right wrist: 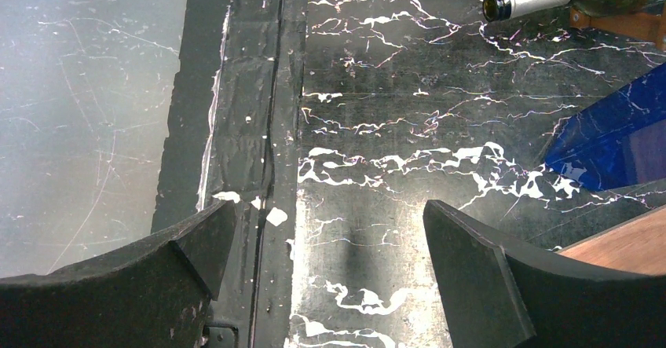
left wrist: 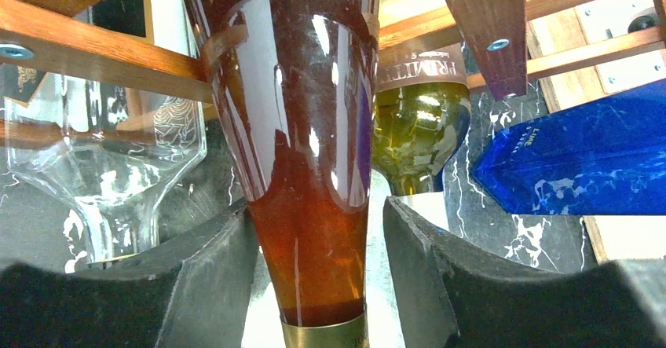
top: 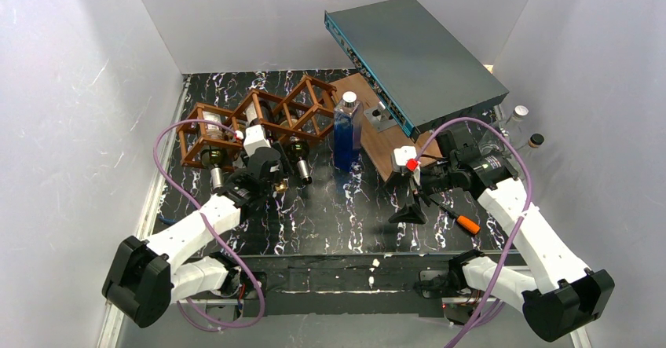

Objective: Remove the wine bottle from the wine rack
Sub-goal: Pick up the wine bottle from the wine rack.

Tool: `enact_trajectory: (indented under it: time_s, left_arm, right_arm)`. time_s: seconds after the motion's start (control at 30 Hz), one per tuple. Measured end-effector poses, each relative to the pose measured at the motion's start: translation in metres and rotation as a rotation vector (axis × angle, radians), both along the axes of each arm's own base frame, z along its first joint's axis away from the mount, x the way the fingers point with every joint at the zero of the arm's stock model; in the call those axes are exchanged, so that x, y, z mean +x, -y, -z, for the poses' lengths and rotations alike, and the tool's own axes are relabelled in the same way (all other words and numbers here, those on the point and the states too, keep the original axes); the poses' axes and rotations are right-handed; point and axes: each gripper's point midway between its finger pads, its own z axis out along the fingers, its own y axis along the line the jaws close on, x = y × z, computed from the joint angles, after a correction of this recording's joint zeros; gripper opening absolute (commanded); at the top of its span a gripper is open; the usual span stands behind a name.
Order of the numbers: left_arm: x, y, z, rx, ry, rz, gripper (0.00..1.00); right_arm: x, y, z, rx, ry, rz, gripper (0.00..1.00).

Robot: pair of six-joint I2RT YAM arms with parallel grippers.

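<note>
The reddish-brown lattice wine rack (top: 271, 112) stands at the back left with three bottles lying in it, necks toward me. My left gripper (top: 263, 177) is at the middle one. In the left wrist view the amber wine bottle (left wrist: 306, 152) runs neck-first between my fingers (left wrist: 196, 285). The left gripper (left wrist: 316, 206) is open around the neck: the left finger is against the glass and a gap shows on the right. The rack's bars (left wrist: 94, 57) cross above. My right gripper (top: 410, 206) is open and empty over the dark mat (right wrist: 327, 210).
A clear bottle (left wrist: 102, 175) and a green bottle (left wrist: 420, 128) flank the amber one. A blue square bottle (top: 345, 132) stands right of the rack by a flat brown board (top: 393, 155). A grey-teal box (top: 416, 57) leans behind. An orange-handled screwdriver (top: 459, 218) lies near my right gripper.
</note>
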Motion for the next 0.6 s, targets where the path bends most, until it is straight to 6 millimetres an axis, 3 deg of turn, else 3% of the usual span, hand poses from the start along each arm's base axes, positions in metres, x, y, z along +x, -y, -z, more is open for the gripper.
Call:
enact_trajectory:
  time_s: [0.13, 0.4, 0.47, 0.57, 0.6]
  left_arm:
    - [-0.0010, 0.0029, -0.0001, -0.013, 0.000, 0.000, 0.54]
    - [-0.0019, -0.0004, 0.0034, -0.013, -0.006, -0.036, 0.37]
    - [-0.0021, 0.0002, 0.0036, -0.015, -0.005, -0.041, 0.27]
    - [-0.0022, 0.0004, 0.0037, -0.016, -0.004, -0.046, 0.03]
    - [-0.0023, 0.0005, 0.0037, -0.014, -0.003, -0.046, 0.00]
  right_arm:
    - [0.0000, 0.0000, -0.0001, 0.000, 0.001, 0.000, 0.98]
    - [-0.0001, 0.0001, -0.0001, 0.000, 0.002, -0.001, 0.98]
    - [0.0000, 0.0000, -0.0001, 0.001, 0.004, -0.002, 0.98]
    - [0.0002, 0.0000, -0.0001, 0.001, 0.007, -0.003, 0.98]
    - [0.0002, 0.0000, -0.0001, 0.001, 0.008, -0.004, 0.98]
